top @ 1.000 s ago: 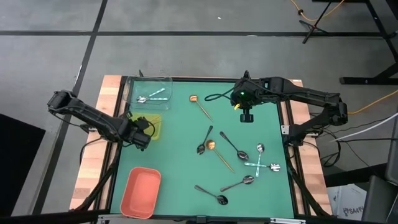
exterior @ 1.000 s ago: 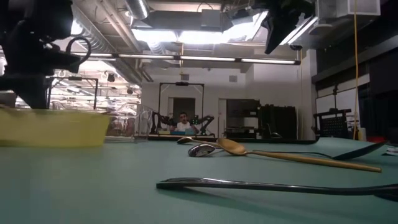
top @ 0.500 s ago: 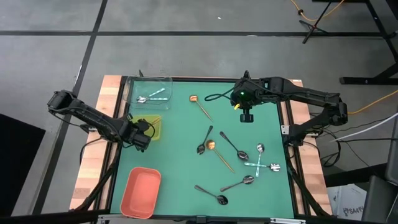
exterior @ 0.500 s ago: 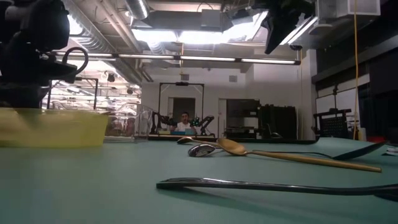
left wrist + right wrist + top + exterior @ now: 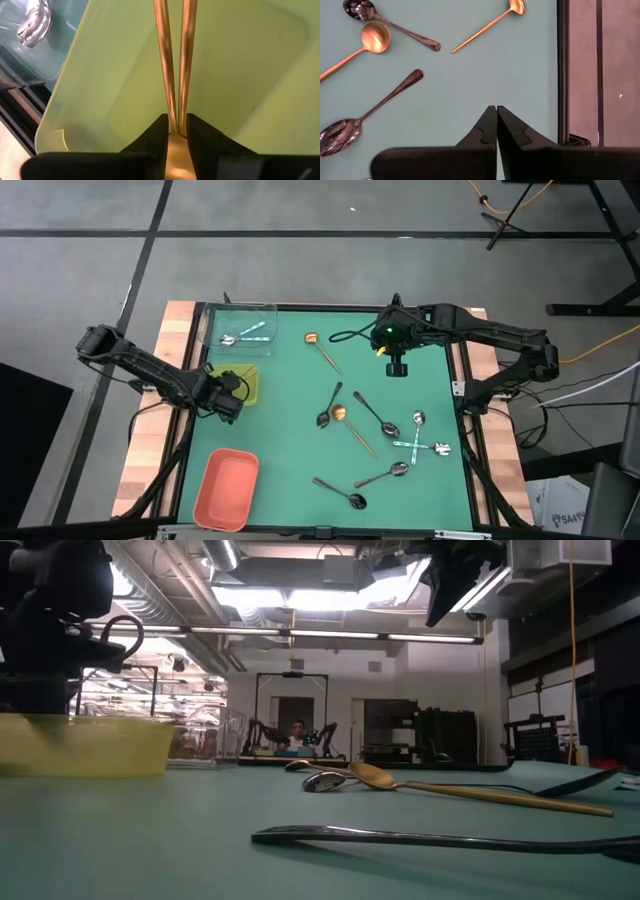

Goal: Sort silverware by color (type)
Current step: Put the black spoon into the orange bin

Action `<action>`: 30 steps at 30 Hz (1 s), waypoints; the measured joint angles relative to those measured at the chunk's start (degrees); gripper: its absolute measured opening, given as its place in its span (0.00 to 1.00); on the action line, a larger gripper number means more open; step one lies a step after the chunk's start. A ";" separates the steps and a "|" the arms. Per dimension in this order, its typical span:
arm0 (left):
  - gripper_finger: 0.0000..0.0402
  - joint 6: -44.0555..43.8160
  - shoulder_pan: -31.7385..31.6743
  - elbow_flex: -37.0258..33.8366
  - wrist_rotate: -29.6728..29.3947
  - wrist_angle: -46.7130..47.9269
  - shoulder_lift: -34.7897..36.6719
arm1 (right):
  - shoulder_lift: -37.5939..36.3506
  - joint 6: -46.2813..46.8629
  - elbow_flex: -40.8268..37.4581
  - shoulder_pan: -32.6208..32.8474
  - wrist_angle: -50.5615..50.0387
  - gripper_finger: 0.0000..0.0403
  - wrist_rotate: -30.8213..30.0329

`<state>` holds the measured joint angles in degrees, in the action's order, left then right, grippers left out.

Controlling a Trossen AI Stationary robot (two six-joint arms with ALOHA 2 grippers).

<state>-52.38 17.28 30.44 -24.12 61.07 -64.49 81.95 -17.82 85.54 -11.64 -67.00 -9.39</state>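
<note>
**Trays:** three. One clear tray [image 5: 262, 315], one yellow-green tray [image 5: 250, 387], one salmon-orange tray [image 5: 227, 488].

**Silver spoons** [image 5: 418, 418]: four. Two lie in the clear tray and two lie crossed on the green mat [image 5: 290, 440].

**Dark spoons** [image 5: 323, 418]: four, all on the mat.

**Copper spoons** [image 5: 311, 338]: two on the mat. Two more copper handles sit side by side, in the yellow-green tray, between the left gripper's opening fingers.

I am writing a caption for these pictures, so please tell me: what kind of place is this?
Probably a robotics lab or workshop, not a home. The low view shows exposed ceiling pipes and strip lights, and another pair of robot arms stands at a far station with a seated person. The green table mat carries spoons for a sorting trial.
</note>
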 joint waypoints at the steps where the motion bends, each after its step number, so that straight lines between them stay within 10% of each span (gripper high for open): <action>1: 0.16 0.02 0.00 0.00 -0.09 -0.04 0.00 | 0.00 0.00 0.00 0.00 -0.01 0.00 0.00; 30: 0.16 1.93 0.00 7.00 -0.21 -0.19 0.00 | 0.00 2.79 0.00 0.01 -0.46 0.00 0.25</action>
<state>-50.44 17.28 37.44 -24.34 60.88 -64.49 81.95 -15.03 85.54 -11.63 -67.46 -9.13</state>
